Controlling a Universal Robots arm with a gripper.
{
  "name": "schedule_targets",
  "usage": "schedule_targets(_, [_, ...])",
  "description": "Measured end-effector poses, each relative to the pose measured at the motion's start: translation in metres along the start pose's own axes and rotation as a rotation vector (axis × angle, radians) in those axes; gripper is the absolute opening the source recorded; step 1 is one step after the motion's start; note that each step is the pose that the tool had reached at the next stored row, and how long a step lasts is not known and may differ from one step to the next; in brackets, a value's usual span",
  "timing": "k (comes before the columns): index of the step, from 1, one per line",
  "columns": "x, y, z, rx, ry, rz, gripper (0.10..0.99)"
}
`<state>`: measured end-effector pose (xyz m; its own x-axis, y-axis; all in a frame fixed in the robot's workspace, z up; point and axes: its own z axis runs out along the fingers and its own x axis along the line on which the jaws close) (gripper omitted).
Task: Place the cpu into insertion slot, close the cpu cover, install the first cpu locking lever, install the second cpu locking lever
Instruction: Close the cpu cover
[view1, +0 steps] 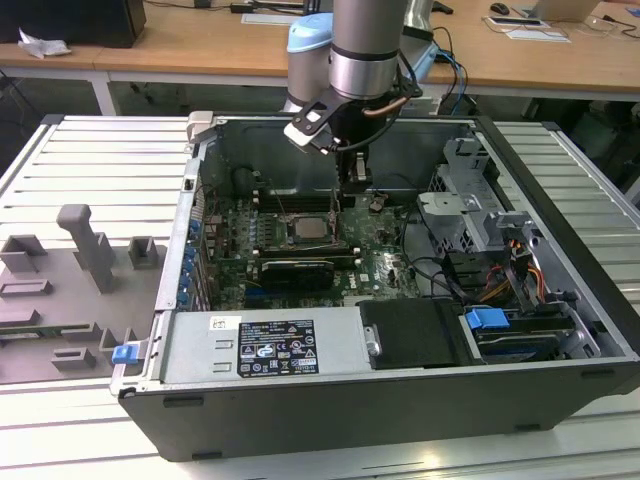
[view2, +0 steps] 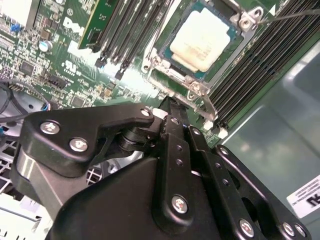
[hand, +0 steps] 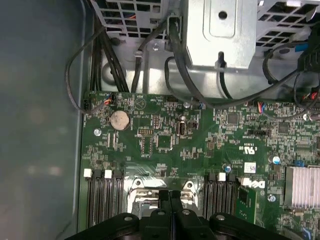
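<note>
Black jaws, shut tight on nothing, hover at the rim of the socket (view2: 196, 89), where the pale chip (view2: 202, 42) already sits with its metal cover (view2: 243, 21) still open, so closing the cover seems the step in hand, calling for a steady, well-aimed push

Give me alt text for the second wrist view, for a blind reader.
The cpu, pale top up, sits in the insertion slot on a green circuit board, between black memory slots. The black gripper is in the foreground, its tip near the slot's rim.
</note>
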<state>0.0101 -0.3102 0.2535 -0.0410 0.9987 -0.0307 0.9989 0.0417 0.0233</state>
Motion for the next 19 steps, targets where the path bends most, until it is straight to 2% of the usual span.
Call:
schedule_targets(3, [0.0002, -0.0049, 0.0000, 0.000, 0.0001, 0.000, 0.106])
schedule_targets(6, [0.0007, -0.0146, 0.0012, 0.000, 0.0001, 0.000, 0.106])
schedule_targets(9, [0.0010, -0.0207, 0.0031, 0.000, 0.0000, 0.000, 0.106])
schedule_targets(19, [0.0016, -0.0343, 0.0068, 0.000, -0.0001, 0.000, 0.106])
